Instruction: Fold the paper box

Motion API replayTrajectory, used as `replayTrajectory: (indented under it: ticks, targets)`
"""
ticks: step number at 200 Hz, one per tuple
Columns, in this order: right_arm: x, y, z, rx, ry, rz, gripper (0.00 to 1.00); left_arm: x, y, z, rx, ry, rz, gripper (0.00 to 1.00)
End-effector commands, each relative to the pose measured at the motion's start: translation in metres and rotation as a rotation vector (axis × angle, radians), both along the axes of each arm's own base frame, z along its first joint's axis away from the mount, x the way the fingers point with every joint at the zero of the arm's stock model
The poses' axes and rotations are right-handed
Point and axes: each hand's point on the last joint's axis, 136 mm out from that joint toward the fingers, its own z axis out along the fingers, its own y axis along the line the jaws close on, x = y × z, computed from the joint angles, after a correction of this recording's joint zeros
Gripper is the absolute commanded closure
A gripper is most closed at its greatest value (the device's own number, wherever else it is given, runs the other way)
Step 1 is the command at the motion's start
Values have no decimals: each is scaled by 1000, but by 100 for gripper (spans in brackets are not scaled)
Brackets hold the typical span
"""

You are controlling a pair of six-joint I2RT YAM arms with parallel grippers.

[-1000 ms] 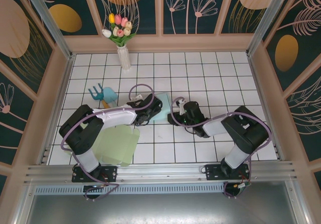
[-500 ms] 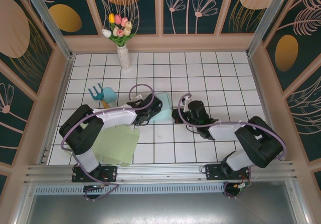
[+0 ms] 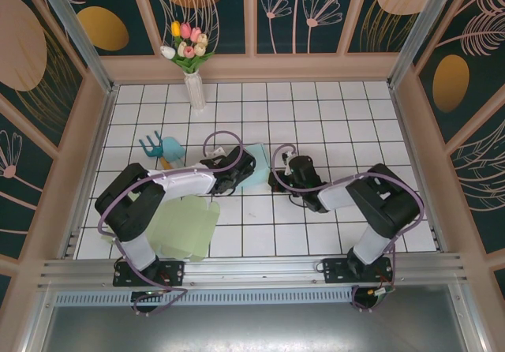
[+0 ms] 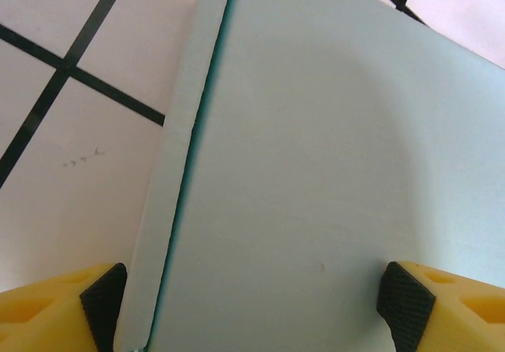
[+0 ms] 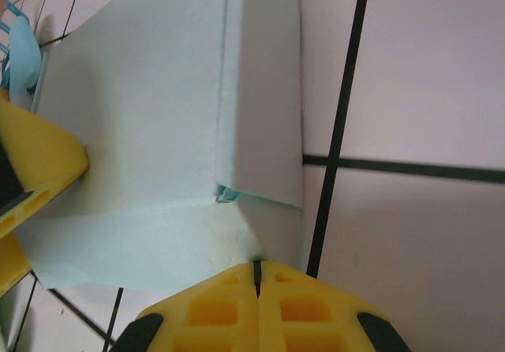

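Observation:
The paper box (image 3: 259, 162) is a pale teal, partly folded shape on the white tiled floor between the two arms. My left gripper (image 3: 246, 170) reaches it from the left. In the left wrist view the box (image 4: 316, 170) spans the gap, and both black pads (image 4: 101, 303) are wide apart, so my left gripper (image 4: 252, 308) is open. My right gripper (image 3: 275, 180) comes from the right. In the right wrist view my right gripper (image 5: 255, 267) is shut, with its tip against the box's (image 5: 158, 131) lower corner, under a folded side flap (image 5: 264, 99).
A light green paper sheet (image 3: 185, 226) lies on the floor near the left arm's base. A teal toy piece (image 3: 162, 148) sits left of the box. A white vase of tulips (image 3: 193, 84) stands at the back. Dark patterned walls surround the floor.
My right gripper has closed from partly open. Its arm swung out to the right and came back, the tip staying by the box's right side. The left arm and box barely moved.

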Motion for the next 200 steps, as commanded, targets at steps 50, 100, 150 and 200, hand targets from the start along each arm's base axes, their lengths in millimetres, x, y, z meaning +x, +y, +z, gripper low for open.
replayTrajectory:
  ticks: [50,100,150,200]
  targets:
    - [27,0,6,17,-41,7,100,-65,31,-65,134,289,-107,17]
    - [36,4,7,45,-14,31,100,-64,22,-63,92,284,-123,19]
    - [23,-3,22,73,19,2,99,-61,23,-54,89,273,-96,17]
    - [10,-16,41,99,47,-48,98,-43,7,-21,16,170,-115,14]
